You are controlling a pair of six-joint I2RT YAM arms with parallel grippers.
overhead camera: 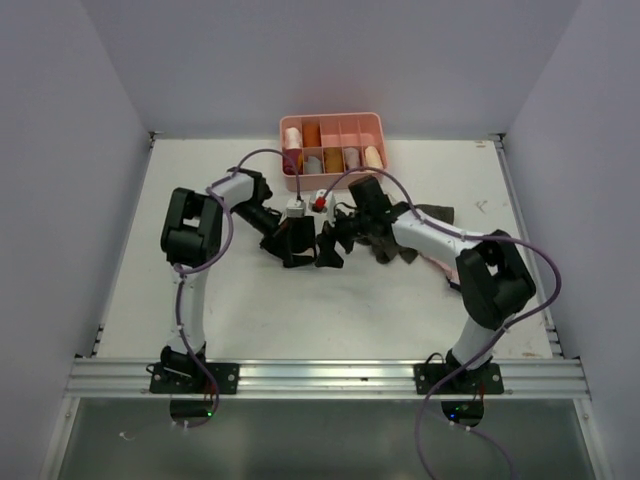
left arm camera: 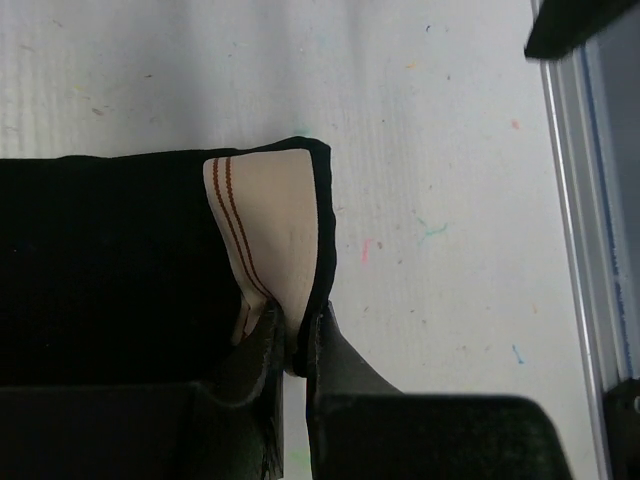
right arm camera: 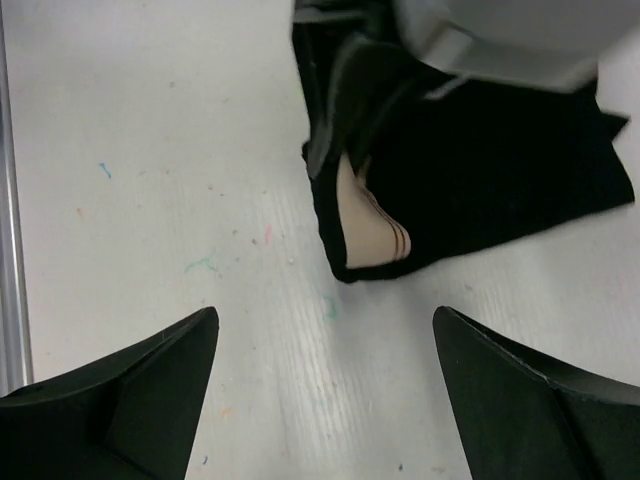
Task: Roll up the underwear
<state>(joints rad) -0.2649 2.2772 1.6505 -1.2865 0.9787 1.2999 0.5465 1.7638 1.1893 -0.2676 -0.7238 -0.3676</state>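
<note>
The underwear is black cloth with a beige waistband marked by thin brown stripes, lying at the table's middle. In the left wrist view the black cloth fills the left half. My left gripper is shut on the underwear's corner, pinching the black hem and the waistband between its fingers. The right wrist view shows that same corner lifted slightly, with the left gripper's fingers on it. My right gripper stands wide open just short of the underwear, with nothing between its fingers.
A pink divided tray with several rolled garments stands at the back. Behind the right arm lie an olive-brown garment and a pale pink one. An aluminium rail runs along the table's near edge.
</note>
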